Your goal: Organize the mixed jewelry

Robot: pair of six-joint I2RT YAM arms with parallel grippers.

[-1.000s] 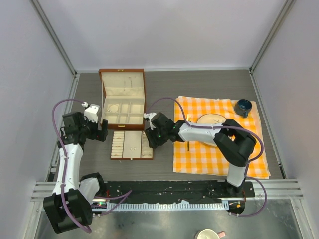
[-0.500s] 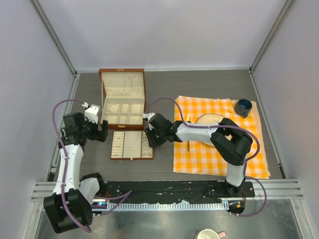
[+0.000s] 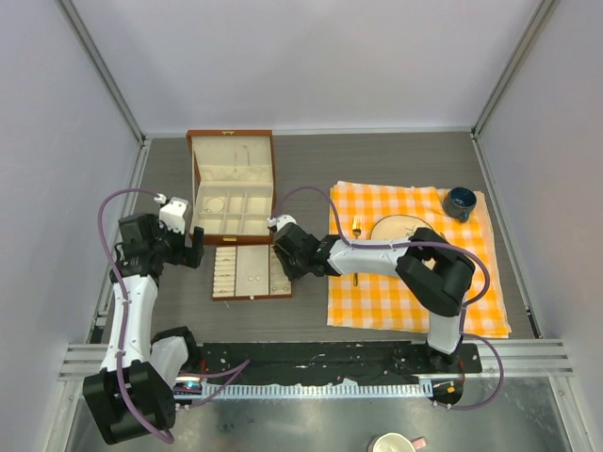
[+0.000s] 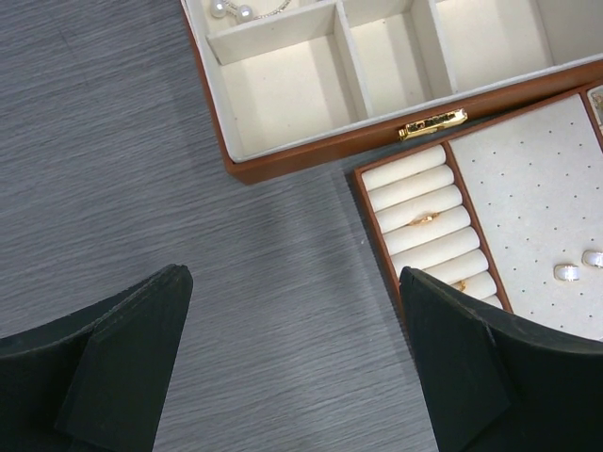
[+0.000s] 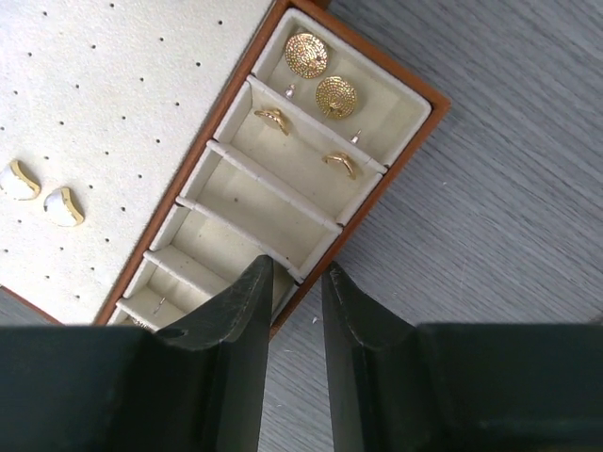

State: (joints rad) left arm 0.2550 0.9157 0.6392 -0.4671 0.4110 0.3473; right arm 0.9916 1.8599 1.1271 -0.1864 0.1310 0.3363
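The right gripper (image 5: 294, 273) is hovering at the tray's (image 5: 141, 122) right edge, its jaws narrowed to a slim gap with the tray's rim between them. Gold earrings (image 5: 273, 118), then gold studs (image 5: 336, 96), are lying just beyond the tips, their compartments running crosswise. The left gripper (image 4: 292, 282) is farther off, jaws wide apart, beside the box (image 4: 311, 155). Compared with a second ago, the right arm is reaching further left and its jaws are closing.

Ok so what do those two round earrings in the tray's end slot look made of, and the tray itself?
Round earrings: gold-coloured metal, it seems, with a grainy, glittering face; solid gold or plating cannot be told. Tray: reddish-brown frame, probably varnished wood going by its smooth colour; the lining looks like matte cream fabric, pricked with rows of small holes.
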